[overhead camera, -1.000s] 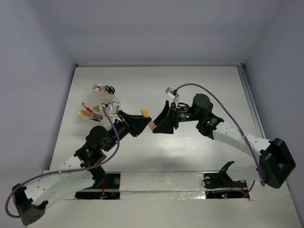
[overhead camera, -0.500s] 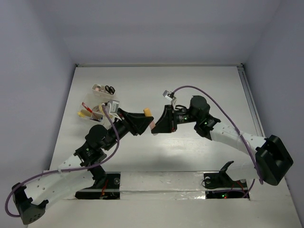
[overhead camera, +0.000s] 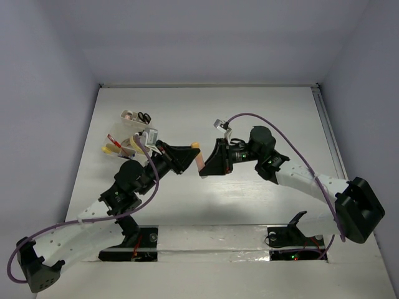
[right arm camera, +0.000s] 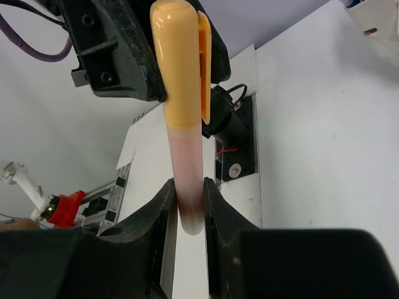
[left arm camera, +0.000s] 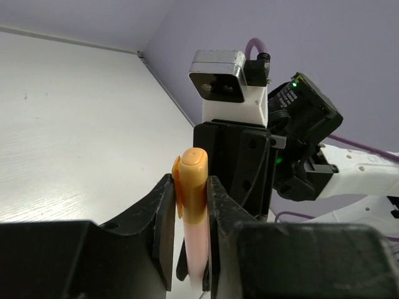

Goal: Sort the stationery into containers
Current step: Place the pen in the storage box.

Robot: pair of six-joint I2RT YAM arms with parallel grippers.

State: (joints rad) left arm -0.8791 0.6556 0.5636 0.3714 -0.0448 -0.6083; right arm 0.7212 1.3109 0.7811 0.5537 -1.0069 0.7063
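**Inspector:** What risk is recorded over the table (overhead camera: 262, 118)?

**Assessor:** A double hold is noted. The left gripper (left arm camera: 190, 187) and the right gripper (right arm camera: 187, 190) are both closed narrow on one pen (overhead camera: 197, 156), which is held in the air above the middle of the table. If the grippers are drawn apart before one set of jaws is released, the orange cap (right arm camera: 181, 68) could be pulled off the pinkish barrel. If both are released together, the pen would be dropped and could roll toward the near edge.

**Inspector:** And the container (overhead camera: 128, 128)?

**Assessor:** It is set by the left edge, toward the far left corner and well apart from the pen. Scissors (overhead camera: 144, 116) are seen inside. A tilted carry could see the pen caught on its rim.

**Inspector:** How is the pen placed in the jaws?

**Assessor:** The cap end is clamped by the left fingers (left arm camera: 163, 205), with the cap tip left clear beyond them. The bare barrel end is pinched by the right fingers (right arm camera: 163, 205).
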